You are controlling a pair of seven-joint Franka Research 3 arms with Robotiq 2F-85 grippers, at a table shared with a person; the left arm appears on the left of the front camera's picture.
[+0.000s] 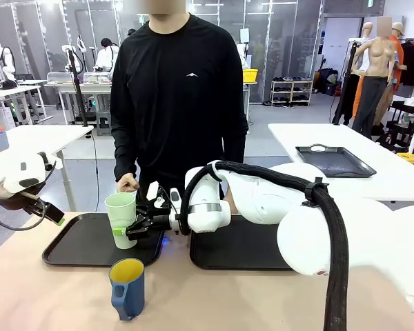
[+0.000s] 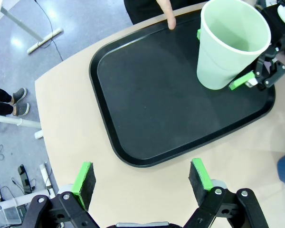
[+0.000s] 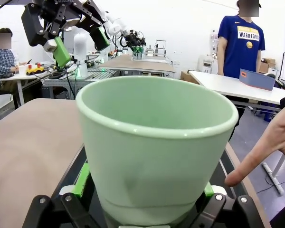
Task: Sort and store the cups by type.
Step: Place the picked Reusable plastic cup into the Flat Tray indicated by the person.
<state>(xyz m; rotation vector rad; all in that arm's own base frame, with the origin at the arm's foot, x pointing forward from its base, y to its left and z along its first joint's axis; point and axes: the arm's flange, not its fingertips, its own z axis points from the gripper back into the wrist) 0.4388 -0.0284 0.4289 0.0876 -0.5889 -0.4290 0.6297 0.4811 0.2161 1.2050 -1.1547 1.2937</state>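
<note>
The table [image 1: 55,296] carries two black trays side by side, the left tray [image 1: 76,245] and the right tray [image 1: 241,252]. I take them to be one tray for each type of cup. The person [image 1: 176,89] stands at the far edge behind the left tray. The right arm [image 1: 262,200] reaches across the middle to that tray, presumably because the cup between its jaws belongs there. The left arm [image 1: 14,172] sits back at the table's left side, clear of that reach.

The mint-green tumbler [image 1: 121,214] is upright over the right end of the left tray. Its foot shows below the gripper, and its base is touching the tray floor. The blue mug [image 1: 127,289], yellow inside, stands on bare table nearer the robot than the tray and apart from it. It has not yet been sorted.

The right gripper [image 1: 134,226] is open around the tumbler's lower wall, with a green pad on each side. The jaws are low, which leaves the rim free. The left gripper [image 2: 141,171] has its jaws spread wide and holds nothing. It hangs over bare table just off the left tray's edge.

The person's hand [image 1: 127,183] is just behind the tumbler. One finger [image 3: 256,156] points down at the tray's rim, likely marking the spot.
</note>
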